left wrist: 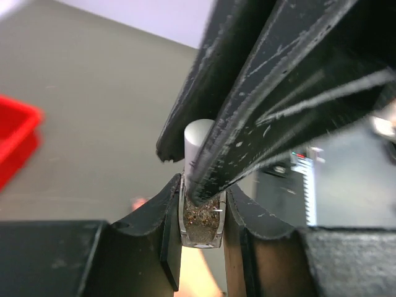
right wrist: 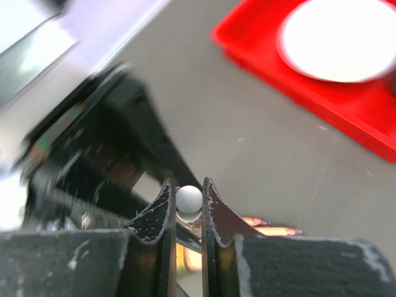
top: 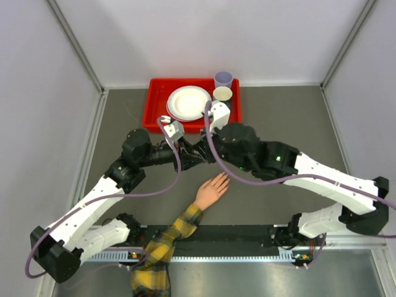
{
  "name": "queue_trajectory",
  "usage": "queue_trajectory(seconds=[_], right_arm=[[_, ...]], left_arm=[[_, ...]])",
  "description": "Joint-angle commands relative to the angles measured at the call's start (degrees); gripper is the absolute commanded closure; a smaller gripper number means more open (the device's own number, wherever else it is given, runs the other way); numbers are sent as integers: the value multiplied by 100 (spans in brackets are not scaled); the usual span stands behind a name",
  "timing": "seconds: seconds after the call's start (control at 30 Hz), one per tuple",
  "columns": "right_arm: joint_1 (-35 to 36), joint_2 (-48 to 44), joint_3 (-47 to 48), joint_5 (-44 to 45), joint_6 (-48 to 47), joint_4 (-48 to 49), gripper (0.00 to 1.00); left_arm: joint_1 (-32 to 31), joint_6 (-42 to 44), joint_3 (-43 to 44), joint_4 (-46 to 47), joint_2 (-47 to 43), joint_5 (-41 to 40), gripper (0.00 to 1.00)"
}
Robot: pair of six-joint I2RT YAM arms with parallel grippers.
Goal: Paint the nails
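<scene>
Top external view: the two arms meet over the middle of the grey matte table [top: 111,124]. At 6 o'clock from where they meet lies the mannequin hand [top: 211,190], smooth, pale peach, palm down, its fingertips pointing towards 1 o'clock. Its arm wears a yellow-and-black plaid sleeve [top: 162,244] of soft woven cloth. The nails [top: 224,179] sit at those fingertips, just beneath the grippers, too small for us to make out any surface.

In the left wrist view we see the left fingers [left wrist: 170,204], black and curved, closed narrowly on a small square bottle [left wrist: 201,229] of clear glass holding speckled, glittery stuff. From its top rises a white, matte, cylindrical cap [left wrist: 199,139].

In the right wrist view the right fingers [right wrist: 164,204], black with scuffed, scratched edges, pinch that round cap between their tips.

At 12 o'clock on the table stands a glossy red plastic tray [top: 158,102] with a low rim. It carries a round white plate [top: 189,102]. A pale purple cup [top: 223,79] and a beige cup [top: 223,93] stand at its right end.
</scene>
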Motion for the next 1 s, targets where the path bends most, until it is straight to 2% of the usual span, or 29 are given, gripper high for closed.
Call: queue_trajectory(seconds=[0.0,0.17,0.23,0.3,0.33,0.37,0.4,0.47,0.53,0.6,0.7,0.77,0.87,0.97], right_arm=[[899,520,421,2981,1594,-620,100],[926,635,851,2948,1332,-567,100],[865,513,887,2460,981,-349,100],[628,425,957,1888,585,-330,86],[479,364,1001,910,444,-347,79],[243,337,1036,430,147,-434,68],[145,302,1097,43,22,-496,63],[30,214,1177,-724,-294,-767,56],[-146,144,1221,-1529,-497,-918,55],[-269,64,1247,-1858,-726,-1102,55],[-401,-93,1082,-2315,-919,-1060,60],[-682,-155,984,-2956,-989,-1024,63],[-1033,-261,774,-3607,-1042,-893,63],[-1210,-331,659,-3679,-1121,-840,61]], left_arm=[[170,275,-4,95,-319,-2174,100],[170,283,-57,209,-346,-1824,100],[161,266,-31,227,-311,-1587,100],[161,248,-22,306,-267,-1132,100],[170,214,4,324,-206,-946,100],[170,187,22,419,-179,-700,100],[170,152,13,481,-126,-211,100],[170,-24,48,613,14,267,100],[170,-164,74,763,146,828,100],[170,-235,127,781,243,1164,100],[170,-603,136,1122,436,1910,100],[170,-1130,83,1754,577,2454,100],[170,-1421,39,2029,648,2703,100],[152,-1509,39,2125,656,2861,100]])
